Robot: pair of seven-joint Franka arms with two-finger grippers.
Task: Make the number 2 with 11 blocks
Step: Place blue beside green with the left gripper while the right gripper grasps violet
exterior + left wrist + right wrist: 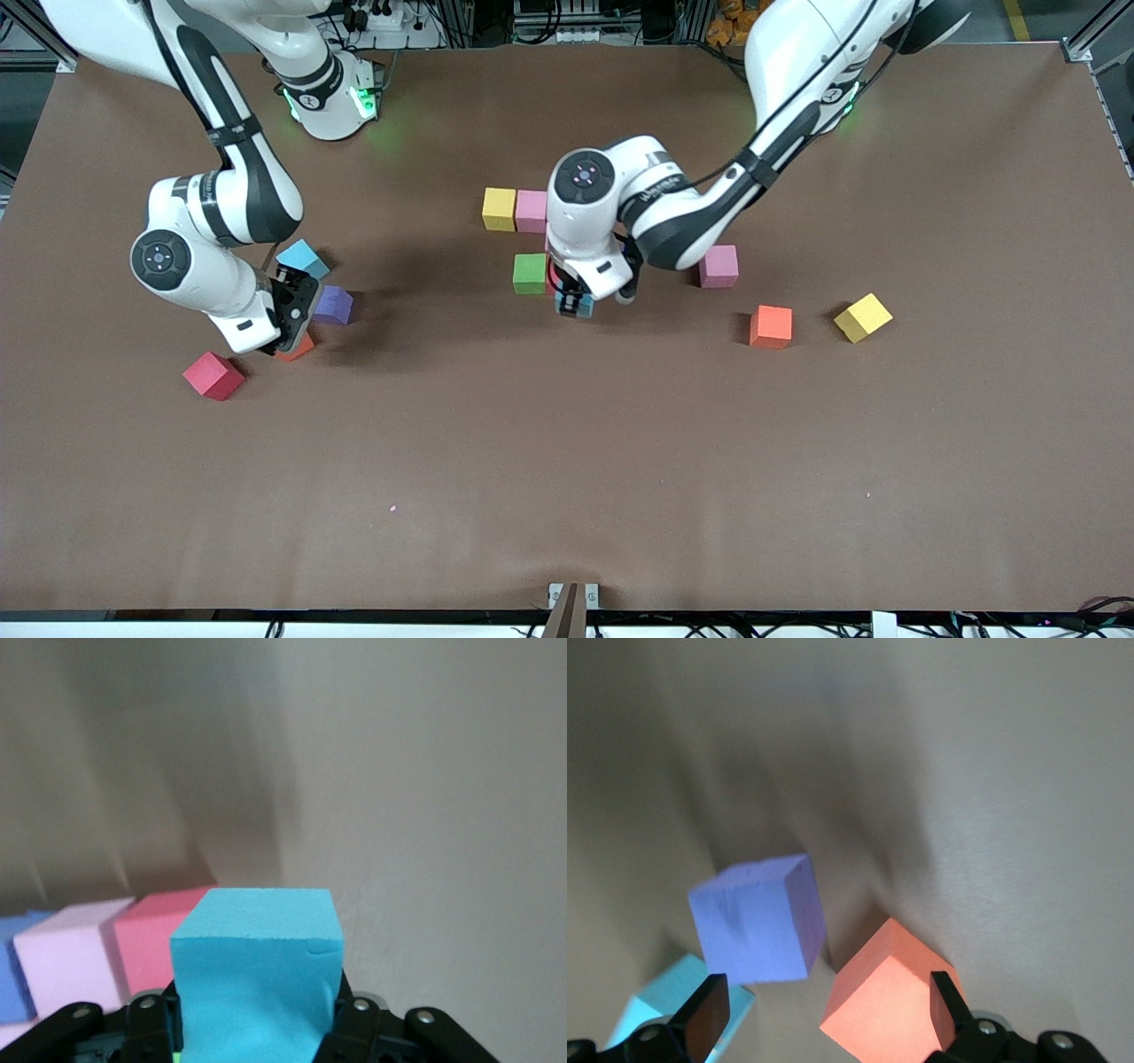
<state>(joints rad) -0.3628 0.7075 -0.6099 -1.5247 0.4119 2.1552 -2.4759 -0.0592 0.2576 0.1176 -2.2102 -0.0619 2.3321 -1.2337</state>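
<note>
Clearly, from the front, the left gripper (574, 303) holds a light blue block (580, 306) well above the table near the green block (530, 273), under the yellow block (499, 209) and pink block (532, 211) that start the number 2; a careless descent could shove them.

On the left wrist, the held cube fills its jaws squarely.

On the right wrist, the right gripper (824, 1008) gapes wide over an orange block (888, 1003), with the purple block (757, 920) close enough to get clipped on the worktop (1010, 815).

2 blocks (515, 210) sit touching, with another block (530, 273) nearer the camera.
</note>
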